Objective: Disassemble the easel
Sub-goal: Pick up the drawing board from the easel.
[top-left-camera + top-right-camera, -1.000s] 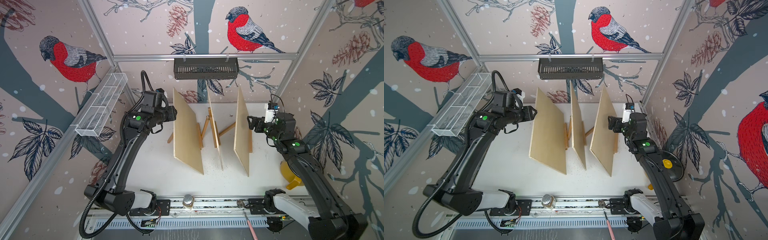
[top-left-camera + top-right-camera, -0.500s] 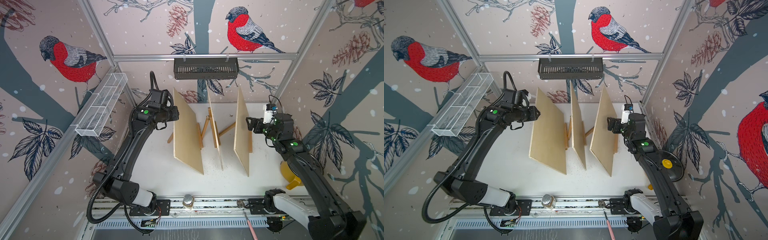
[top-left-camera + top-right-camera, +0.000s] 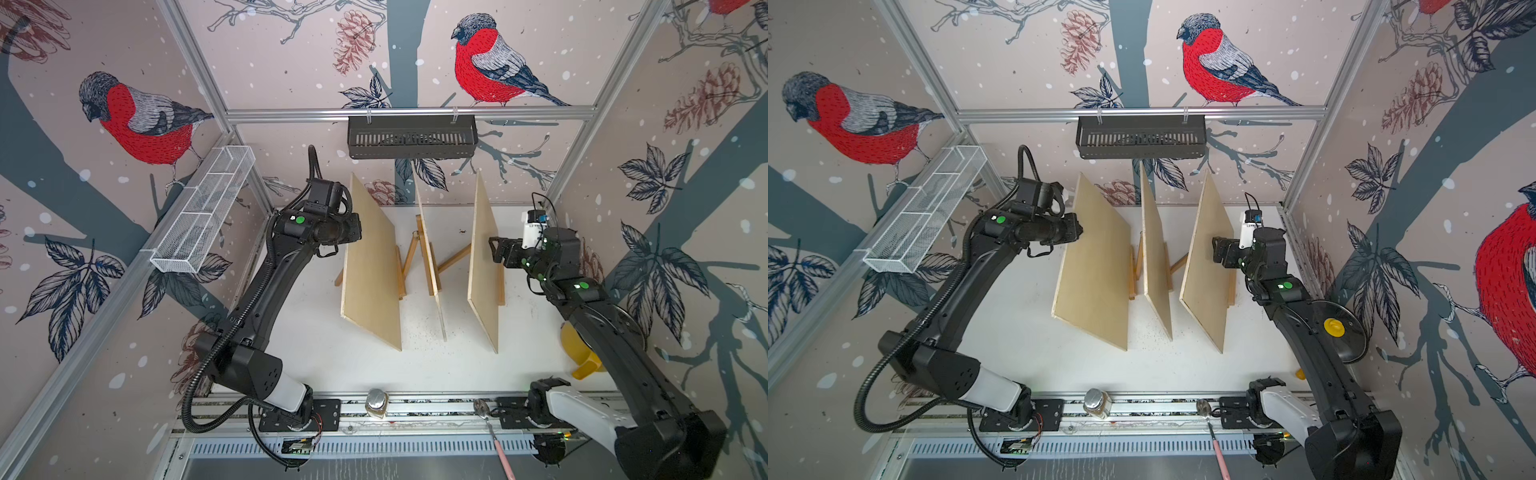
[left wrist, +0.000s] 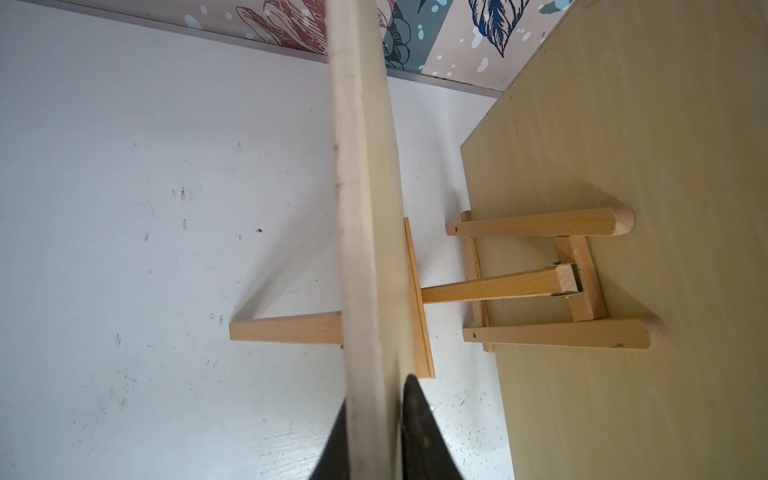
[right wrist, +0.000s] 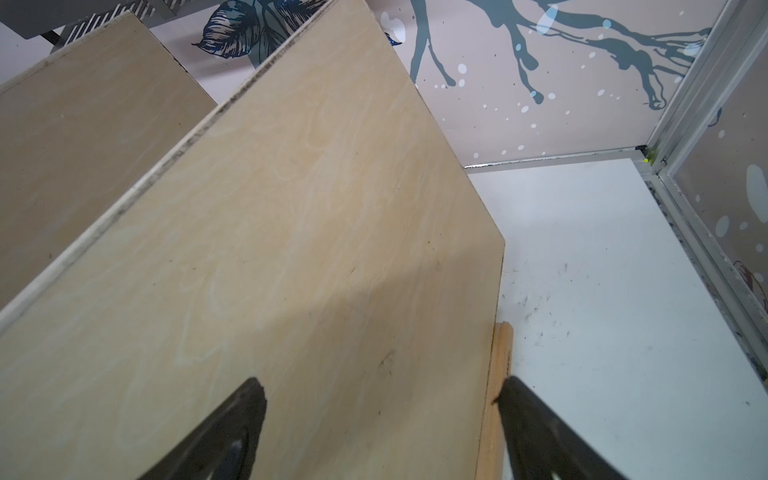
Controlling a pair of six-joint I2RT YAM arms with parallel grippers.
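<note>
**Left wrist view shows gripper clamped on plywood board**

Left wrist footage has the left gripper (image 4: 374,411) closed on the top edge of the left board (image 4: 361,208), with one dark finger (image 4: 419,432) on each face. Below that board sits the left easel (image 4: 419,299), its ledge on one side and a leg splayed out on the other. Just beyond, the middle easel (image 4: 528,226) leans against the back of the middle board (image 4: 623,145).

In both top views, three small wooden easels stand in a row near the middle of the white table (image 3: 324,361). Each one carries a tilted plywood panel. The left gripper (image 3: 354,227) (image 3: 1077,233) meets the left board (image 3: 372,286) (image 3: 1096,274) toward the far end of its top edge. The middle board (image 3: 1156,270) stands between it and the right board (image 3: 482,270) (image 3: 1206,270).

The right gripper (image 3: 494,249) (image 3: 1219,251) hangs beside the right board with its jaws spread wide and holding nothing. From the right wrist, the right gripper (image 5: 380,386) faces the panel's front (image 5: 291,249). One finger (image 5: 232,436) is in front of the wood and the other is beside the ledge of the right easel (image 5: 500,357). Whether either finger touches cannot be told.

A jar (image 3: 376,402) and a spoon (image 3: 482,408) lie on the front rail.
</note>
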